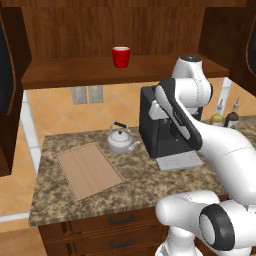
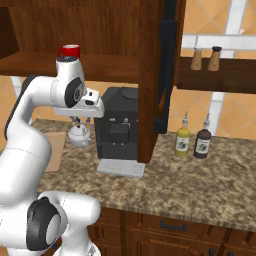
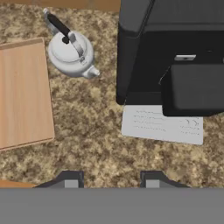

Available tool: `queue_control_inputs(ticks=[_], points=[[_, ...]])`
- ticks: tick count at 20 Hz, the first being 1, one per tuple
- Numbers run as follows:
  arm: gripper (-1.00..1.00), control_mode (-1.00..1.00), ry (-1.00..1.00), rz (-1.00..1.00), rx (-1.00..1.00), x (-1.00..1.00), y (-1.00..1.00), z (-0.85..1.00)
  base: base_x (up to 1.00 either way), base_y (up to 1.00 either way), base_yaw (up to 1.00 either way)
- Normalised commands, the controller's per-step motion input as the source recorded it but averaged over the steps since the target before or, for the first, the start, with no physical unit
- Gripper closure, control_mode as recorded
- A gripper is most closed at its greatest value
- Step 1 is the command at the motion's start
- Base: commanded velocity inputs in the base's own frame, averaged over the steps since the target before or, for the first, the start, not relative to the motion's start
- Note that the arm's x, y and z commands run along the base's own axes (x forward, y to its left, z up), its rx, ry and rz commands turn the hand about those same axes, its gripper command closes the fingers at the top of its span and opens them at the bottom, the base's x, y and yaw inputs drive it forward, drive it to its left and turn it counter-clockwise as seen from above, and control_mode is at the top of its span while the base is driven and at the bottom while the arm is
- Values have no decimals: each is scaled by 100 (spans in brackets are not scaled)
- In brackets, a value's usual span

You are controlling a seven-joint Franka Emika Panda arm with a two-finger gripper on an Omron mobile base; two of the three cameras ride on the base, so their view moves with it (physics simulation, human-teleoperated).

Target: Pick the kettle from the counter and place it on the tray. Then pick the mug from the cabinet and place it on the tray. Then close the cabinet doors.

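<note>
Pincer (image 3: 109, 178) hangs above the granite surface (image 3: 100, 144) with its two dark fingertips (image 3: 70, 178) standing apart and nothing between them, looking straight down in the hand view.

Up and to the left of the fingertips in that view sits the kettle (image 3: 71, 53), a squat silver-white pot with a black arched handle and a short spout. It stands upright on the surface, untouched, just beside the tray (image 3: 22, 94). The tray is a flat, light-brown wooden board lying on the surface with nothing on it.

On the kettle's other side stands a big black coffee machine (image 3: 175, 57), with a pale grey drip plate (image 3: 162, 124) at its foot.

From the left base view, the kettle (image 1: 120, 140) sits between the tray (image 1: 89, 169) and the coffee machine (image 1: 157, 127), and the white arm (image 1: 200, 130) bends over the machine. Above, a red mug (image 1: 121, 56) stands upright on the shelf of the dark wooden cabinet (image 1: 100, 30), whose doors (image 1: 9, 75) are swung open at either side.

In the right base view, a yellow bottle (image 2: 183, 140) and a dark bottle (image 2: 202, 142) stand together on the surface right of the coffee machine, and two small shakers (image 2: 206, 58) sit on a shelf above them.
</note>
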Motion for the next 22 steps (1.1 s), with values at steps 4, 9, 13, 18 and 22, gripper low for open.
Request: queue_control_inputs(ticks=[4, 9, 13, 18, 22], points=[[-100, -100, 1, 11, -2, -4, 14, -36, 0, 0, 0], [-100, -100, -7, 58, -24, -55, 93, -97, 0, 0, 0], [-100, -100, 0, 25, -25, -33, 64, -58, 0, 0, 0], [-100, -100, -1, 0, -11, 0, 16, -32, 0, 0, 0], [-100, -100, 0, 2, -6, 21, 11, -14, 0, 0, 0]])
